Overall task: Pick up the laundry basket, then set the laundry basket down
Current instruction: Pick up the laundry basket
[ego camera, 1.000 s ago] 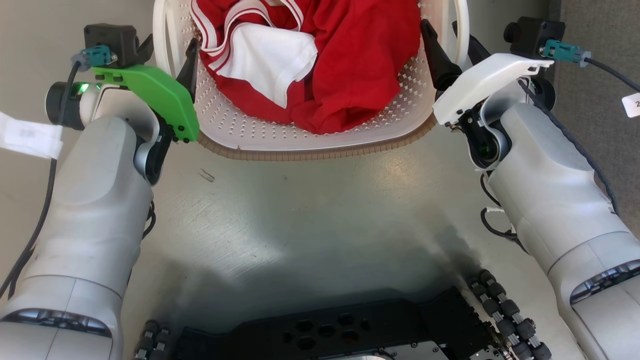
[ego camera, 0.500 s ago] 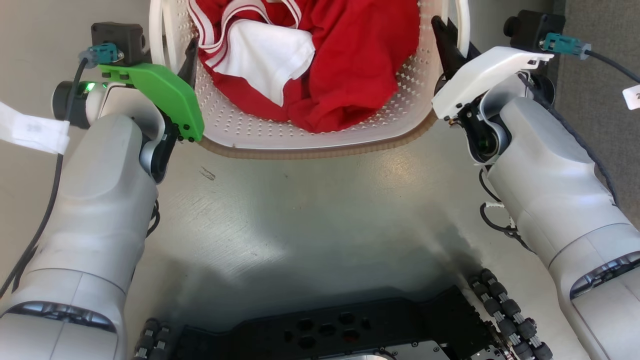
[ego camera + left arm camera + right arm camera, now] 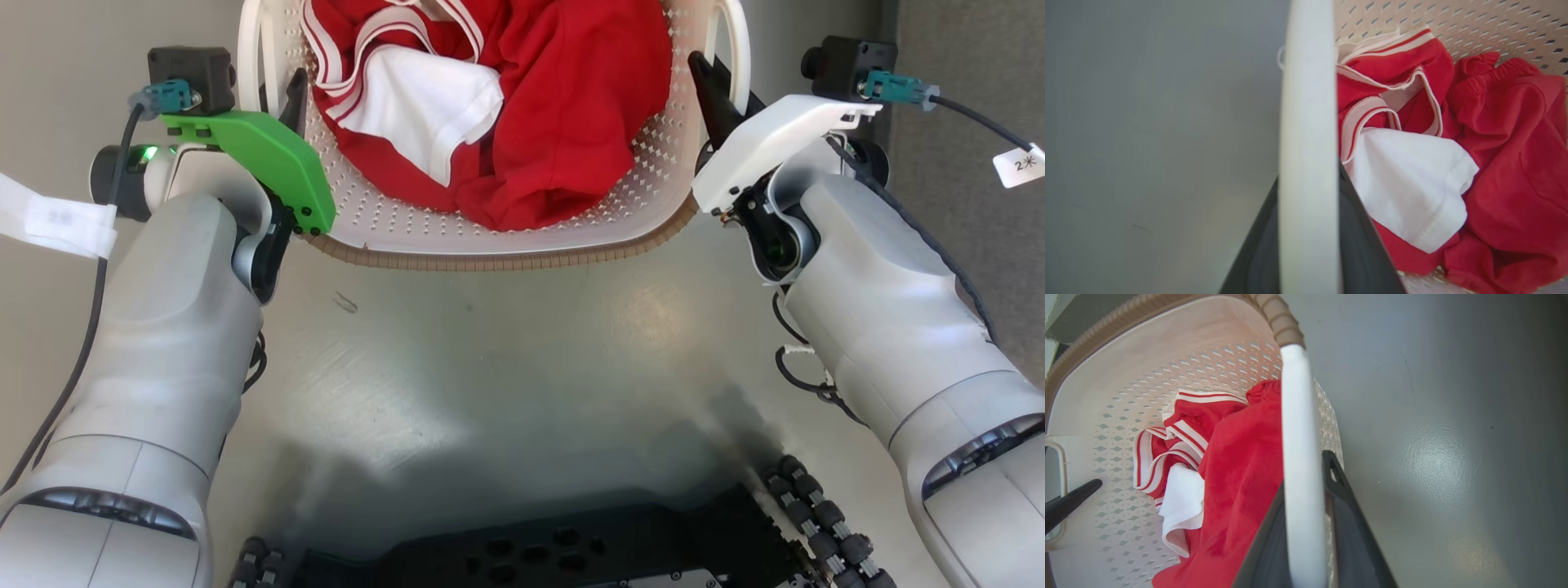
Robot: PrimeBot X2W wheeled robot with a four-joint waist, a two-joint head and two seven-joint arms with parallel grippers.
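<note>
The laundry basket [image 3: 392, 212], cream-white and perforated with a brown woven rim, sits at the top of the head view on the grey floor, holding a red garment [image 3: 563, 98] and a white cloth [image 3: 416, 106]. My left gripper [image 3: 277, 82] is shut on the basket's left white handle [image 3: 1306, 122], which runs between its dark fingers. My right gripper [image 3: 722, 73] is shut on the right white handle [image 3: 1298, 416]. In the right wrist view a left fingertip [image 3: 1069, 502] shows by the far handle. Whether the basket's bottom touches the floor is hidden.
Smooth grey floor [image 3: 506, 351] spreads between my arms. My black wheeled base [image 3: 571, 547] lies along the bottom edge. A darker carpet strip [image 3: 963, 82] runs along the right side. A small scuff [image 3: 347, 302] marks the floor near the basket's rim.
The right gripper's fingers, spread around the handle a second ago, have closed on it. The left fingers have drawn in on their handle. The head view has shifted slightly.
</note>
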